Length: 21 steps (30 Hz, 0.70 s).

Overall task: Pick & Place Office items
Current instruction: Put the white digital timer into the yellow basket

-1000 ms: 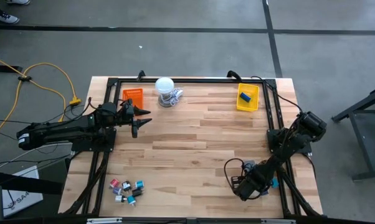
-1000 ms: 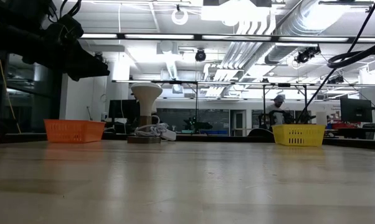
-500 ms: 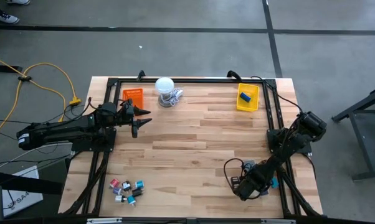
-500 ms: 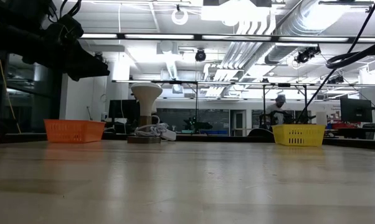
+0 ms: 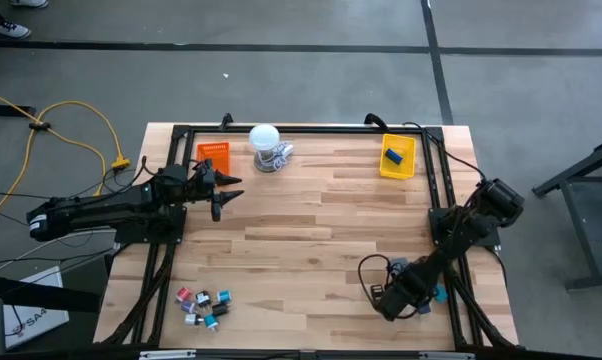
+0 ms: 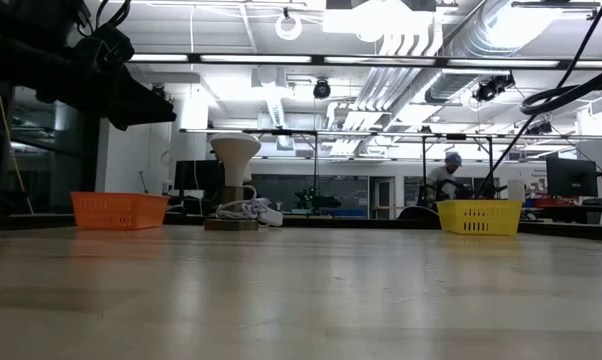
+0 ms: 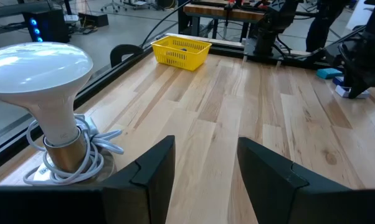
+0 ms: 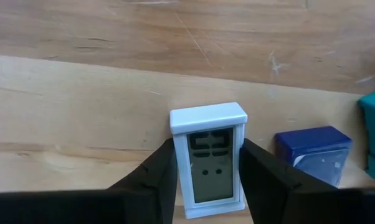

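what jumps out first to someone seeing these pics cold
The right claw sits low at the table's near right edge, its fingers closed on a grey-white block, with a blue block lying just beside it. Across the table, the left claw hangs open near the white round-topped lamp and the orange tray. A cluster of small office bits lies at the near left, and the yellow tray at the far right holds a blue piece.

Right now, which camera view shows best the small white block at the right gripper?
The right wrist view: the white block fills the centre, clamped between the right gripper's fingers. The high view hides it under that arm. The left wrist view shows only a blur far off, and the low view shows nothing of it.
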Each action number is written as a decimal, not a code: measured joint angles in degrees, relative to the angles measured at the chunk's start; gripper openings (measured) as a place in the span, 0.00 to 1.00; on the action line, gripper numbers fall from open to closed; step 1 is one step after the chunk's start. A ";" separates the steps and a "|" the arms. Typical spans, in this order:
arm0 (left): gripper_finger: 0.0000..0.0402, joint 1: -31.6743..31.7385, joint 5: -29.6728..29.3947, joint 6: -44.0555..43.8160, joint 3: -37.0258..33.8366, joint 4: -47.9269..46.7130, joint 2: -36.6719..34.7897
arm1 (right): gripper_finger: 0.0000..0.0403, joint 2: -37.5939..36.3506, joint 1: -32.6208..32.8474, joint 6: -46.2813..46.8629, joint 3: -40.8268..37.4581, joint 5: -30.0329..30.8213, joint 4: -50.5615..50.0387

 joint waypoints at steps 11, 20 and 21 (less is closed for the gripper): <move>0.42 0.00 0.00 -0.01 -0.02 0.02 -0.01 | 0.34 -6.85 -13.67 -26.29 -0.11 3.71 -13.33; 0.42 0.00 0.00 0.00 -0.02 0.02 0.01 | 0.34 -19.28 -31.54 -51.11 -0.11 11.26 -19.66; 0.42 0.00 0.00 0.00 -0.02 0.03 -0.01 | 0.34 -20.95 -34.17 -53.88 -0.10 11.71 -19.39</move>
